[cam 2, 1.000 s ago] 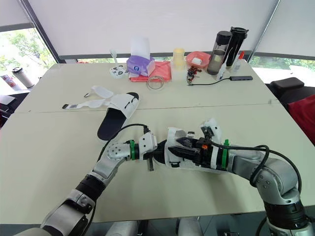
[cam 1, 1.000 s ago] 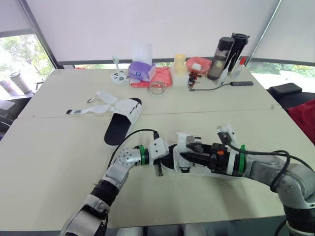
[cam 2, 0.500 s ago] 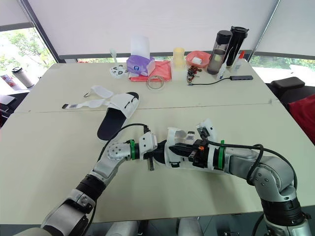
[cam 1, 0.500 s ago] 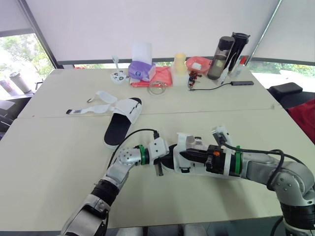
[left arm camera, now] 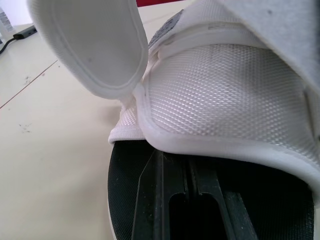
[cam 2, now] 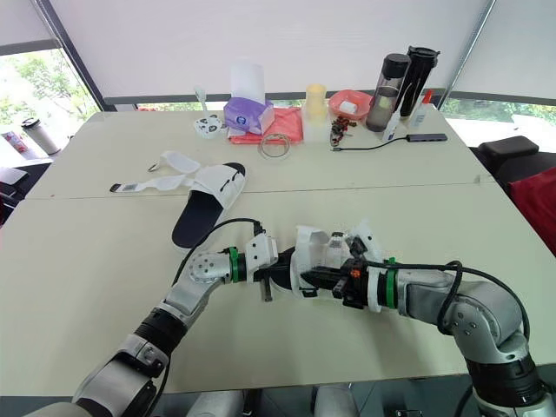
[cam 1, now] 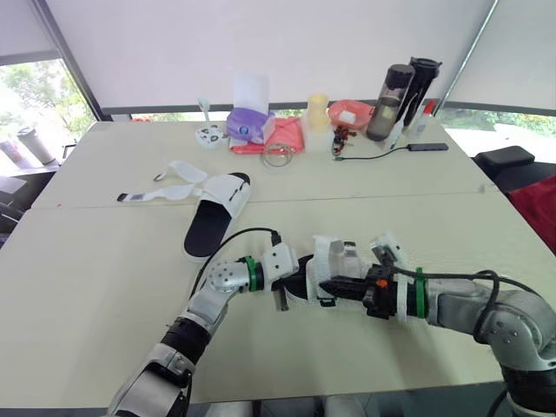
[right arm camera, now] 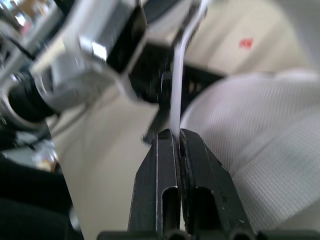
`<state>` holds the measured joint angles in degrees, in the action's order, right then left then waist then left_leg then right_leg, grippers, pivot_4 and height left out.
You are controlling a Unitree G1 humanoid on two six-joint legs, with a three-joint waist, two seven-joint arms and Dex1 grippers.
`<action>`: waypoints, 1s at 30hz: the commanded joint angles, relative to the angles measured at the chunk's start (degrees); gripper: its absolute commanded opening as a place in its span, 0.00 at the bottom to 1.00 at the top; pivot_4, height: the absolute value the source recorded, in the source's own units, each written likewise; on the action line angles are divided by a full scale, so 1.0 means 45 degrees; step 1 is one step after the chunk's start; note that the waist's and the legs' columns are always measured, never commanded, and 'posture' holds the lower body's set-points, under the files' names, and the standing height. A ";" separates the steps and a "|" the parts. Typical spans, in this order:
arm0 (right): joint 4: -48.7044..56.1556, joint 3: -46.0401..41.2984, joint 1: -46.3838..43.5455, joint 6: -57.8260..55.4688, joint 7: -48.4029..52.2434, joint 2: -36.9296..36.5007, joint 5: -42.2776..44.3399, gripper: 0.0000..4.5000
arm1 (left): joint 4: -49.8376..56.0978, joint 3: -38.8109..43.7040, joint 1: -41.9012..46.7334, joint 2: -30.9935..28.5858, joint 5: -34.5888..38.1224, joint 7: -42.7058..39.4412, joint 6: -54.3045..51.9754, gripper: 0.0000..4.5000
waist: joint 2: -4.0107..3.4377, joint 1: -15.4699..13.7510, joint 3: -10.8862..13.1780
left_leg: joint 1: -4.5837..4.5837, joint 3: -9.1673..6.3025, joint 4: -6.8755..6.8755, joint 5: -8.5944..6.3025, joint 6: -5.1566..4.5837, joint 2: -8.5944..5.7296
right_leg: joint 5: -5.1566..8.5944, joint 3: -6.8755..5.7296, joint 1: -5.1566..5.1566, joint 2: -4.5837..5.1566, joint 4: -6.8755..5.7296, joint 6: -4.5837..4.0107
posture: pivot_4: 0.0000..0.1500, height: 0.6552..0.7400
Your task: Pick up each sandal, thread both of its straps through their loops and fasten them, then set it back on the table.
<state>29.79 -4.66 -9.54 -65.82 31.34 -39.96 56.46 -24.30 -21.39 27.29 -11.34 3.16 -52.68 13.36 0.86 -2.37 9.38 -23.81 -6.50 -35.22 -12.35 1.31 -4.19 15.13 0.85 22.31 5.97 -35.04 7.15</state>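
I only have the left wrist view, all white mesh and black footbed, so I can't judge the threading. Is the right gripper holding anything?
Observer: Yes, the right gripper is shut on a thin white strap of the near sandal.
Operator: And the other sandal?
Observer: The second sandal lies flat on the table, farther out toward the robot's left, its straps spread open.
Operator: Anything crowding the work area?
Observer: No; the clutter, such as a purple tissue pack and two tall bottles, sits along the table's far edge.
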 commanded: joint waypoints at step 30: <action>0.1756 -0.1808 0.2123 0.1761 -0.0361 0.0263 0.1324 0.76 | -0.1267 -0.0251 -0.0019 0.0160 -0.0602 -0.0099 -0.0060 0.00 | -0.0007 -0.0156 -0.0005 | -0.0044 -0.0013 -0.0011 0.0002 -0.0004 -0.0003 | 0.0002 -0.0030 0.0022 -0.0001 0.0003 0.0008 | 1.00 1.00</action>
<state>36.09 -12.16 0.28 -58.96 30.20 -39.02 62.08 -26.60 -21.27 28.24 -10.03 3.10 -52.99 14.68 0.82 -3.07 9.36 -24.02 -6.55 -35.27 -12.34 1.30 -4.20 15.14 0.72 22.40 5.97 -35.02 7.19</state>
